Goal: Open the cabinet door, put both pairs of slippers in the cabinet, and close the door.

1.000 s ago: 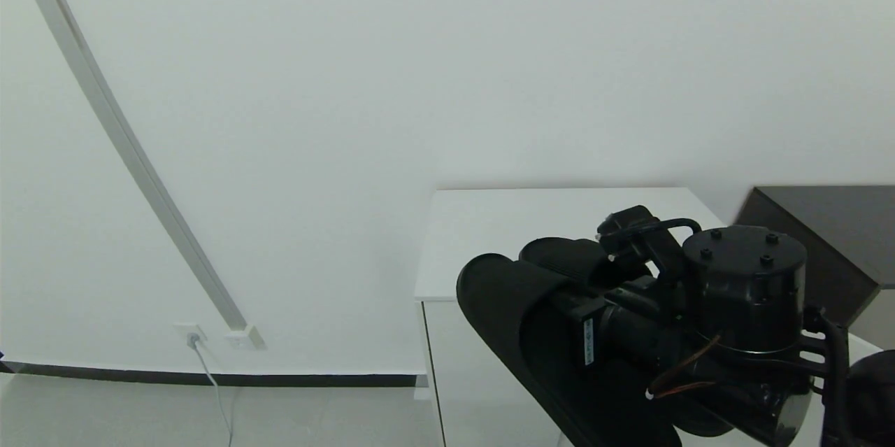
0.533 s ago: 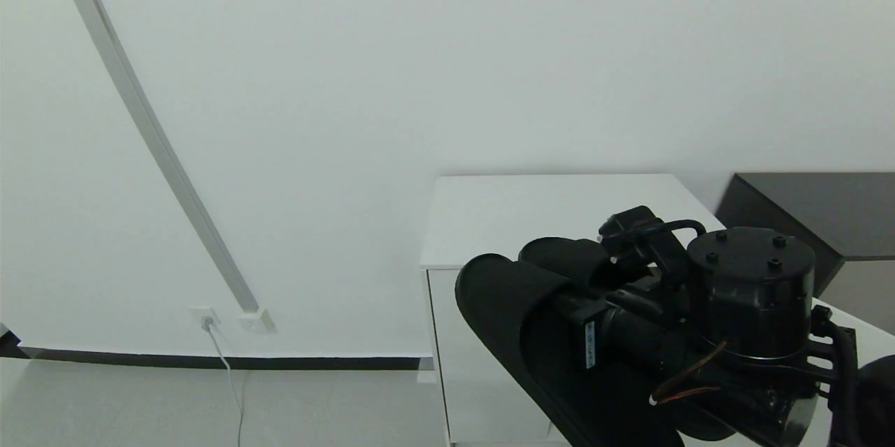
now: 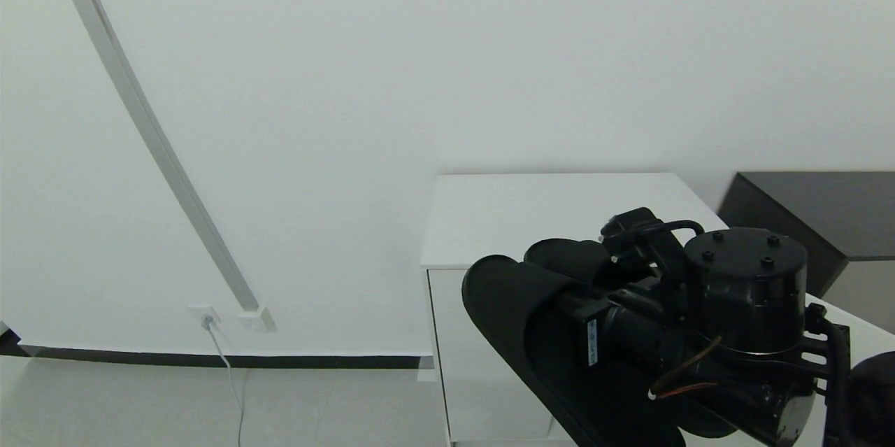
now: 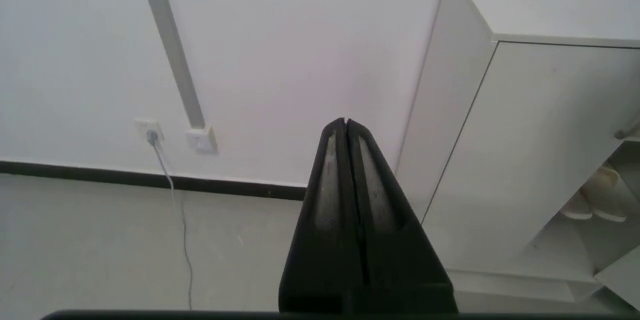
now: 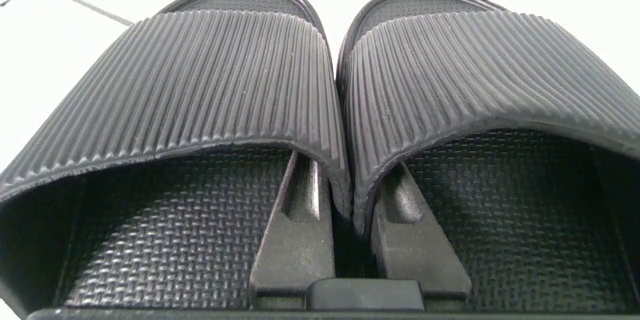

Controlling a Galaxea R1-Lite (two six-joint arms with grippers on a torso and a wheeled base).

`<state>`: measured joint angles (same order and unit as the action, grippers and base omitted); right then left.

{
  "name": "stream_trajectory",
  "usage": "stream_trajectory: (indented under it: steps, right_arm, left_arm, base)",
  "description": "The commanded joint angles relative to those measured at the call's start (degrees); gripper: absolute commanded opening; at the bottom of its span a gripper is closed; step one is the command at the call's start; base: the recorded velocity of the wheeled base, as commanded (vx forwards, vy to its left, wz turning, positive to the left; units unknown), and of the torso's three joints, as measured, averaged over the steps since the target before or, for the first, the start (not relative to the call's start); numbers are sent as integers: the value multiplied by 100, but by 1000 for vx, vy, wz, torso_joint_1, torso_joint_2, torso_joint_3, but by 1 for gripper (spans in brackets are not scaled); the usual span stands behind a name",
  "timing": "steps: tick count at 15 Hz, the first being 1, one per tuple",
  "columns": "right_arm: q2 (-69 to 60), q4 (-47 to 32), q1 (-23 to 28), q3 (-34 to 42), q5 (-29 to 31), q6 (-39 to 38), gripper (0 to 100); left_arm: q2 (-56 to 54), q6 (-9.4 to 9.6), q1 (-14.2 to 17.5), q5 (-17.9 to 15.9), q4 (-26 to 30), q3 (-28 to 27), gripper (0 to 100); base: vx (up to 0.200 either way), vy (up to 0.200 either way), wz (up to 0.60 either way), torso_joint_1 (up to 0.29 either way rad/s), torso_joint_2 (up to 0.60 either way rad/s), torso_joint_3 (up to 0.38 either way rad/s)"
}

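Holding the black slippers (image 5: 230,80) pinched by their inner edges in my right gripper (image 5: 352,188), just in front of the white cabinet (image 3: 559,213); my left gripper (image 4: 345,140) is closed, empty

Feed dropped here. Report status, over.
Left gripper shut, empty. Right gripper shut on black slippers, near white cabinet. Pale slippers already inside. No obstruction seen.

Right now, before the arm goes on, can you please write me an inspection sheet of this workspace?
Surface: white cabinet, flat top.
Job's things: black slippers held before the cabinet; light slippers on its lower shelf.
Clutter: nothing seen.
Grippers: right gripper shut on black slippers; left gripper shut, holding nothing.
Cables: cable hanging from socket.
Surroundings: conduit on wall; dark furniture to the right.
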<state>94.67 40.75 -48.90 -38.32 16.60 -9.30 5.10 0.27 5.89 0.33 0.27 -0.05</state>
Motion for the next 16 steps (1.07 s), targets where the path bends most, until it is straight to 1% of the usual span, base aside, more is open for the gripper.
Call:
stream_trajectory:
  steps: [1, 3, 16]
  right_arm:
    - [34, 3, -6, -1, 1, -1, 0]
    - [34, 3, -6, -1, 1, 7, 0]
    - [113, 108, 3, 149, 1, 34, 0]
  left_arm:
    - [0, 0, 0, 2, 0, 5, 0]
    - [0, 0, 0, 2, 0, 5, 0]
    - [0, 0, 0, 11, 0, 5, 0]
  base:
    - [0, 0, 0, 0, 0, 0]
    - [0, 0, 0, 0, 0, 0]
    - [0, -200, 0, 4, 2, 2]
